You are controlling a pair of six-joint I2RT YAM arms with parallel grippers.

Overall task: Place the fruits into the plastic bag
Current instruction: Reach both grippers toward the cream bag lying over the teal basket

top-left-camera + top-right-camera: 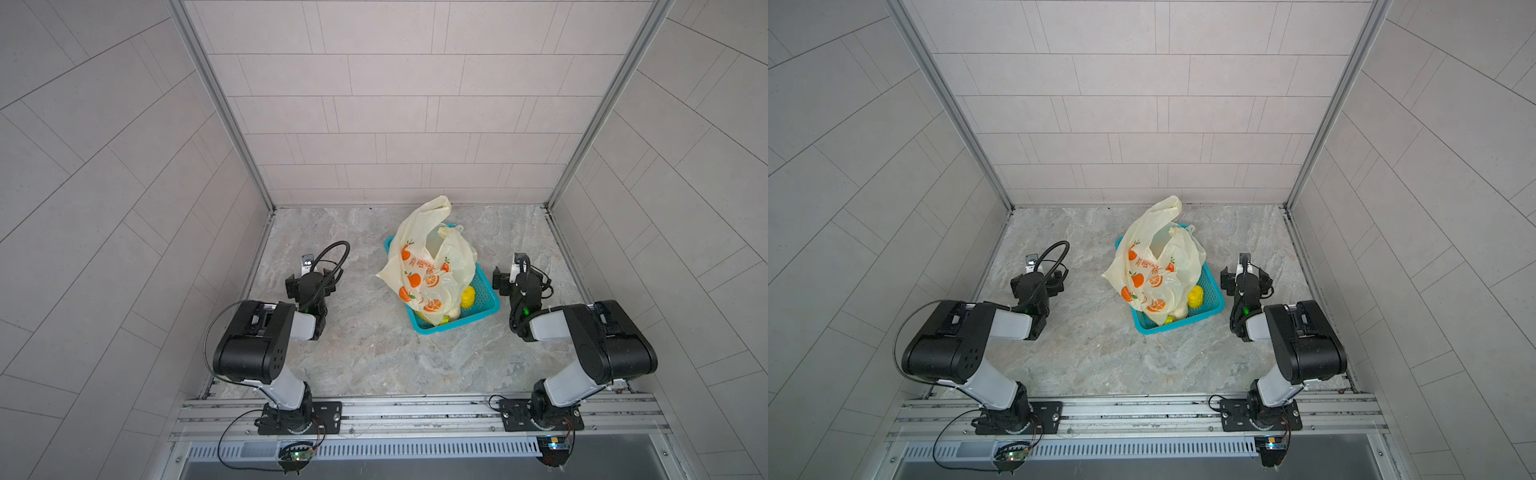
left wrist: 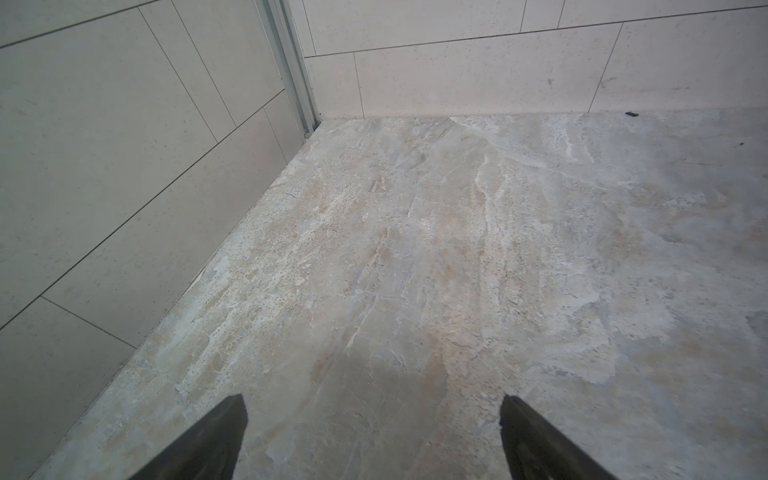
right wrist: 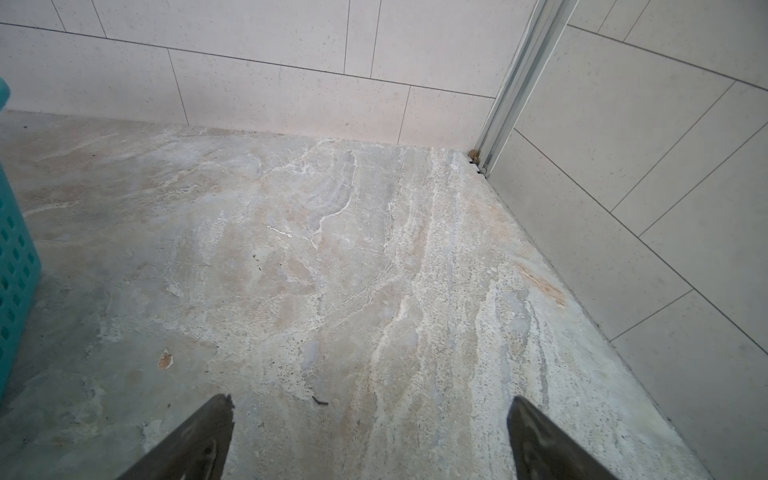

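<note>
Fruits (image 1: pixel 467 297) lie in basket (image 1: pixel 461 324), partly under bag (image 1: pixel 428 266), left of right gripper (image 3: pixel 370 405), which is nearer than left gripper (image 2: pixel 374 405); jaws of the 2 stand apart.

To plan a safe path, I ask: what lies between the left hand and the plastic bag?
Between the left hand and the plastic bag lies only bare marbled tabletop, as both top views show.

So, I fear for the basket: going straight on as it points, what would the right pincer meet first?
Not the basket, off to its side. The right pincer faces bare table, then probably the back wall.
</note>
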